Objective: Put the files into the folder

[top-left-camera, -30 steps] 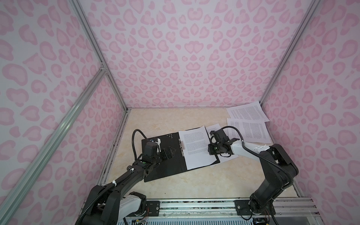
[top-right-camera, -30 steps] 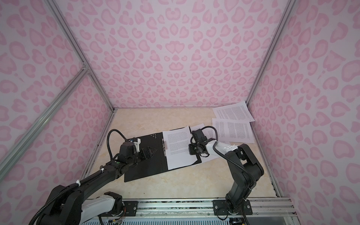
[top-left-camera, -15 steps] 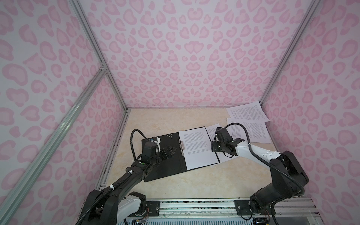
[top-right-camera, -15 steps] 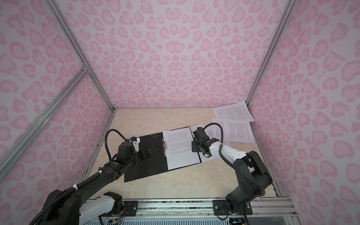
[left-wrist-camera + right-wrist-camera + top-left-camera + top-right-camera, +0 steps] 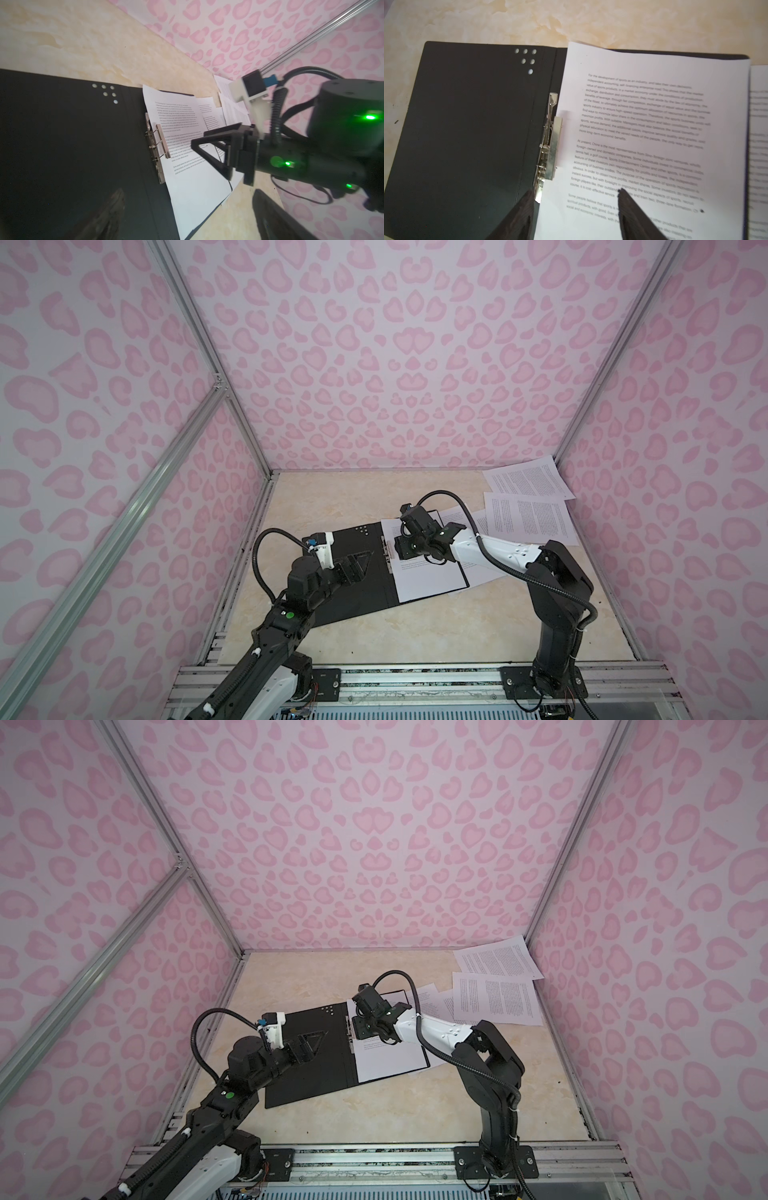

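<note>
Some files (image 5: 428, 583) on open folder (image 5: 361, 597); right gripper (image 5: 575, 192) agape above

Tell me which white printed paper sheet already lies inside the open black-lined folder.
The white sheet on the black folder's right half, beneath the right gripper; the other sheets lie on the table farther right.

The folder (image 5: 372, 591) lies open — a printed sheet (image 5: 428, 583) inside.

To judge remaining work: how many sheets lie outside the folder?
4 at least: one sheet in the far right corner, another just nearer, two more overlapping between it and the folder. The right arm may hide others.
</note>
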`<action>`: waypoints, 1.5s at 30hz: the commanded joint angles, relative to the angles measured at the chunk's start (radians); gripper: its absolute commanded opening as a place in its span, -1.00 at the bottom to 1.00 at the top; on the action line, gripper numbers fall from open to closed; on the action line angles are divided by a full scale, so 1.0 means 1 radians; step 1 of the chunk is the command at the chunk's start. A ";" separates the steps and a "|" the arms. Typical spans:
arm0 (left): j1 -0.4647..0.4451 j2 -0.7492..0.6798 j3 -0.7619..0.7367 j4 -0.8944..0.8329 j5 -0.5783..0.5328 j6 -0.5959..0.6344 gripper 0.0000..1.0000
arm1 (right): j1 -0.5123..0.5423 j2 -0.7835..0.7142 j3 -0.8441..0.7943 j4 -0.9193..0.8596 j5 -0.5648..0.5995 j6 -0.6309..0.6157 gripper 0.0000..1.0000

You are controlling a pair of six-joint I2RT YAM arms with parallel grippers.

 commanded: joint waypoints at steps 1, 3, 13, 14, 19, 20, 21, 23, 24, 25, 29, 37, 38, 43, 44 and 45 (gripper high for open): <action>-0.003 -0.100 -0.028 0.074 -0.036 0.019 0.94 | 0.002 0.056 0.041 -0.037 -0.030 0.003 0.21; -0.003 -0.155 -0.042 0.061 -0.068 0.024 0.94 | 0.002 0.081 0.057 -0.033 -0.049 0.007 0.17; -0.003 -0.124 -0.033 0.049 -0.078 0.021 0.94 | 0.008 0.169 0.090 -0.023 -0.111 0.032 -0.06; -0.002 -0.120 -0.033 0.052 -0.077 0.021 0.94 | 0.008 0.176 0.123 -0.023 -0.116 0.033 -0.09; -0.002 -0.126 -0.035 0.050 -0.079 0.022 0.94 | 0.011 0.201 0.139 -0.025 -0.132 0.036 -0.35; -0.002 -0.126 -0.035 0.050 -0.082 0.023 0.94 | 0.011 0.200 0.138 -0.022 -0.130 0.037 -0.37; -0.002 -0.124 -0.035 0.048 -0.083 0.023 0.94 | 0.013 0.201 0.139 -0.021 -0.129 0.037 -0.39; -0.002 -0.122 -0.033 0.049 -0.083 0.023 0.94 | 0.012 0.205 0.143 -0.027 -0.127 0.039 -0.44; -0.003 -0.120 -0.033 0.049 -0.081 0.023 0.94 | 0.013 0.207 0.147 -0.031 -0.124 0.043 -0.46; -0.003 -0.118 -0.033 0.048 -0.081 0.024 0.94 | 0.012 0.209 0.149 -0.035 -0.122 0.043 -0.47; -0.002 -0.118 -0.033 0.048 -0.082 0.024 0.94 | 0.012 0.217 0.154 -0.033 -0.127 0.047 -0.49; -0.003 -0.123 -0.032 0.043 -0.084 0.024 0.94 | 0.013 0.228 0.158 -0.035 -0.132 0.056 -0.61; -0.003 -0.122 -0.032 0.043 -0.084 0.024 0.94 | 0.013 0.227 0.156 -0.034 -0.132 0.058 -0.62; -0.002 -0.121 -0.030 0.040 -0.086 0.024 0.94 | 0.012 0.218 0.151 -0.026 -0.131 0.063 -0.68; -0.002 -0.122 -0.030 0.041 -0.086 0.025 0.94 | 0.011 0.217 0.152 -0.027 -0.131 0.067 -0.69; -0.002 -0.122 -0.030 0.039 -0.086 0.026 0.94 | 0.011 0.216 0.153 -0.023 -0.132 0.069 -0.70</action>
